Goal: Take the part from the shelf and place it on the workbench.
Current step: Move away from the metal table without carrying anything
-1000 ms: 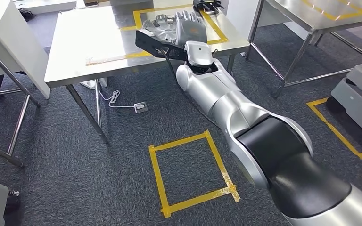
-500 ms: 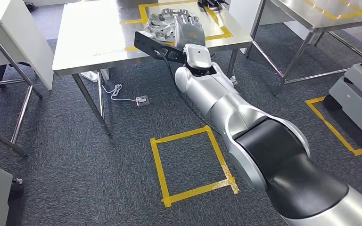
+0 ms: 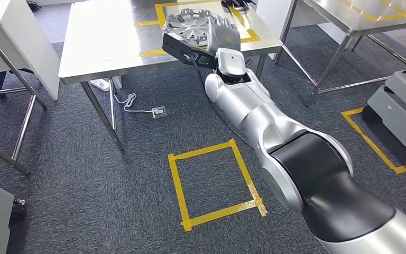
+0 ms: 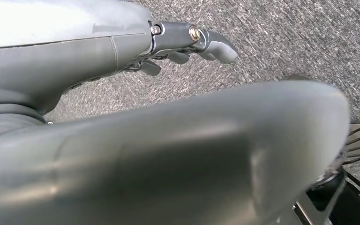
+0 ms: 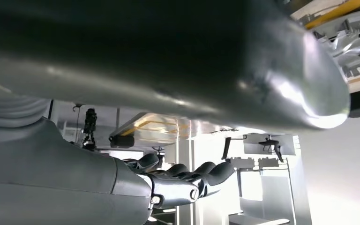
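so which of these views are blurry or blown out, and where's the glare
Head view: sharp, with glare whitening the workbench beside the part. Left wrist view: the thumb is a soft, out-of-focus mass; the carpet is crisp. Right wrist view: backlit, background washed out toward white, the thumb dark with one bright highlight at its tip.

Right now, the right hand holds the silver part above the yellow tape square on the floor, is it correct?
Not quite. The head view shows the right hand empty beside the silver part, which rests at the yellow tape square on the workbench, not the floor.
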{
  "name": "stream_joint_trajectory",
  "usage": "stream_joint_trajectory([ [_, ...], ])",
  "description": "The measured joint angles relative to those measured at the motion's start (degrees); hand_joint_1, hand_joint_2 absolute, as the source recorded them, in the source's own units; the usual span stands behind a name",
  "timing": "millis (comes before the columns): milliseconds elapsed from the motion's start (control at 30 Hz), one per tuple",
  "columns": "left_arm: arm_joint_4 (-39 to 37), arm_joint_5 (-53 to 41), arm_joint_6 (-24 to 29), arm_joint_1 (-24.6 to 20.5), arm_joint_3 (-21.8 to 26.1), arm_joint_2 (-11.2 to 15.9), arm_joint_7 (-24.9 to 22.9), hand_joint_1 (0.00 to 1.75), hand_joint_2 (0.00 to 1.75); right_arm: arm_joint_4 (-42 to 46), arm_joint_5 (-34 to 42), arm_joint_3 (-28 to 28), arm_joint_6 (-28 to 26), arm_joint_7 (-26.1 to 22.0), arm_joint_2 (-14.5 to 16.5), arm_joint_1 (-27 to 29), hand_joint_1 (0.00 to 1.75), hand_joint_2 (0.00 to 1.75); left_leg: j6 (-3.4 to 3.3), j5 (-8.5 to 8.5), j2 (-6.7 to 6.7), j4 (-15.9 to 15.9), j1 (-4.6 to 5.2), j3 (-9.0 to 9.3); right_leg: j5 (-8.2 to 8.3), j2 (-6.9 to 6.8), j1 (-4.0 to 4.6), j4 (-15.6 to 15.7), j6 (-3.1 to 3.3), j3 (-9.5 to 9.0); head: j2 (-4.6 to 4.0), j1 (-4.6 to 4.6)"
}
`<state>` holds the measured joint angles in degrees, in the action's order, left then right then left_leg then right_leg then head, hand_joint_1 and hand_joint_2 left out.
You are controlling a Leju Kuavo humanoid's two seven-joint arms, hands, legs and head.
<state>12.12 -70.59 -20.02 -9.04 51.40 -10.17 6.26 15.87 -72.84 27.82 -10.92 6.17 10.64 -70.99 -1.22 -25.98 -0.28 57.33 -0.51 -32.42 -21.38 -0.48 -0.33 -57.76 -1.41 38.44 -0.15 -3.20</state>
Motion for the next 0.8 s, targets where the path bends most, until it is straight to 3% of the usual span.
stream_joint_trajectory([
  [33, 0.0, 0.0, 0.0, 0.0, -0.1, 0.0, 0.1, 0.00, 0.00, 0.0, -0.4, 0.0, 0.0, 0.3, 0.0, 0.0, 0.00, 0.00, -0.15, 0.38, -0.07, -0.5, -0.23, 0.23, -1.67, 0.15, -0.04, -2.4, -0.11, 1.01, 0.00, -0.01],
  [100, 0.0, 0.1, 0.0, 0.0, -0.1, 0.0, 0.2, 0.00, 0.00, 0.0, -0.9, 0.0, 0.0, 0.8, 0.0, 0.3, 0.00, 0.00, -0.19, 0.65, -0.41, -0.6, -0.36, 0.04, -5.83, 0.36, -0.36, -10.4, -0.31, 4.09, 0.00, -0.01],
  [167, 0.0, 0.1, 0.0, 0.1, -0.1, 0.0, 0.4, 0.00, 0.00, -0.1, -1.1, 0.0, 0.0, 1.0, 0.0, 0.9, 0.00, 0.00, 0.21, 0.70, -1.21, -0.4, -0.71, -0.24, -7.69, 0.41, -0.83, -15.8, -0.62, 5.94, 0.00, 0.00],
  [200, 0.0, 0.2, 0.0, 0.1, -0.1, 0.0, 0.4, 0.00, 0.00, -0.1, -1.1, 0.0, 0.0, 1.1, 0.0, 1.2, 0.00, 0.00, 0.57, 0.67, -1.75, -0.1, -1.00, -0.42, -7.13, 0.45, -1.13, -15.3, -0.85, 5.29, 0.00, 0.00],
  [267, 0.0, 0.2, 0.0, 0.1, -0.1, 0.0, 0.4, 0.00, 0.00, -0.1, -1.2, 0.0, 0.0, 1.1, -0.1, 1.3, 0.00, 0.00, 1.65, 0.39, -2.85, 0.7, -1.66, -0.95, -4.62, 1.50, -2.01, -8.3, -1.63, 1.16, 0.00, -0.02],
  [333, 0.1, 0.2, 0.0, 0.1, -0.1, 0.1, 0.4, 0.00, 0.00, -0.1, -1.3, 0.0, 0.1, 1.1, -0.1, 1.3, 0.00, 0.00, 2.99, 0.03, -3.89, 1.6, -1.89, -1.73, -3.61, 3.19, -2.44, -2.7, -1.85, -2.01, 0.00, -0.03],
  [367, 0.1, 0.2, 0.0, 0.1, -0.1, 0.1, 0.4, 0.00, 0.00, -0.1, -1.4, 0.0, 0.1, 1.1, -0.1, 1.4, 0.00, 0.00, 3.58, 0.00, -4.34, 1.8, -1.90, -2.03, -3.87, 3.63, -2.41, -1.9, -1.57, -2.43, 0.00, 0.02],
  [433, 0.1, 0.2, 0.0, 0.2, -0.1, 0.1, 0.4, 0.00, 0.00, -0.1, -1.5, 0.0, 0.2, 1.2, -0.1, 1.6, 0.00, 0.00, 4.48, 0.30, -5.16, 1.5, -2.06, -2.39, -3.97, 2.66, -2.14, -2.4, -0.35, -2.18, 0.00, 0.08],
  [500, 0.0, 0.2, 0.0, 0.4, -0.1, 0.1, 0.3, 0.00, 0.00, -0.1, -1.6, 0.0, 0.2, 1.2, 0.1, 1.6, 0.00, 0.00, 4.92, -0.30, -3.78, 2.5, -2.07, -3.09, -3.83, 1.68, -2.03, -2.4, 0.78, -2.08, 0.00, 0.21],
  [567, 0.0, 0.3, 0.0, 0.4, -0.1, 0.1, 0.3, 0.00, 0.00, -0.1, -1.7, 0.0, 0.3, 1.2, 0.3, 1.6, 0.00, 0.00, 4.84, -3.28, -1.14, 7.9, -1.75, -5.52, -3.71, 0.57, -1.74, -2.2, 1.65, -2.05, 0.00, 0.45],
  [633, 0.0, 0.3, 0.0, 0.4, -0.1, 0.1, 0.3, 0.00, 0.00, -0.1, -1.7, 0.0, 0.4, 1.2, 0.3, 1.8, 0.00, 0.00, 4.60, -6.67, -0.20, 15.5, -1.46, -8.90, -3.68, -0.73, -1.15, -2.3, 2.12, -1.95, 0.01, 0.55],
  [667, 0.0, 0.3, 0.0, 0.4, -0.1, 0.1, 0.3, 0.00, 0.00, -0.1, -1.7, 0.0, 0.5, 1.2, 0.2, 1.9, 0.00, 0.00, 4.39, -7.28, -0.11, 17.7, -1.32, -9.77, -3.66, -1.42, -0.85, -2.3, 2.27, -1.91, 0.01, 0.55],
  [700, 0.0, 0.3, 0.0, 0.4, -0.1, 0.1, 0.4, 0.00, 0.00, -0.1, -1.7, 0.0, 0.6, 1.2, 0.2, 2.0, 0.00, 0.00, 4.07, -6.84, -0.02, 17.8, -1.14, -9.54, -3.64, -2.09, -0.57, -2.3, 2.35, -1.88, 0.00, 0.54],
  [733, 0.0, 0.3, 0.0, 0.4, -0.1, 0.1, 0.4, 0.00, 0.00, -0.1, -1.7, 0.0, 0.6, 1.2, 0.2, 2.0, 0.00, 0.00, 3.65, -5.51, 0.25, 15.5, -0.89, -8.14, -3.63, -2.76, -0.34, -2.3, 2.39, -1.90, 0.00, 0.54],
  [800, 0.0, 0.4, 0.0, 0.4, -0.1, 0.1, 0.4, 0.00, 0.00, -0.1, -1.8, 0.0, 0.7, 1.2, 0.2, 1.9, 0.00, 0.00, 2.50, -2.59, 2.55, 7.8, 0.00, -3.79, -3.61, -4.11, 0.14, -2.3, 2.37, -1.98, 0.00, 0.53],
])
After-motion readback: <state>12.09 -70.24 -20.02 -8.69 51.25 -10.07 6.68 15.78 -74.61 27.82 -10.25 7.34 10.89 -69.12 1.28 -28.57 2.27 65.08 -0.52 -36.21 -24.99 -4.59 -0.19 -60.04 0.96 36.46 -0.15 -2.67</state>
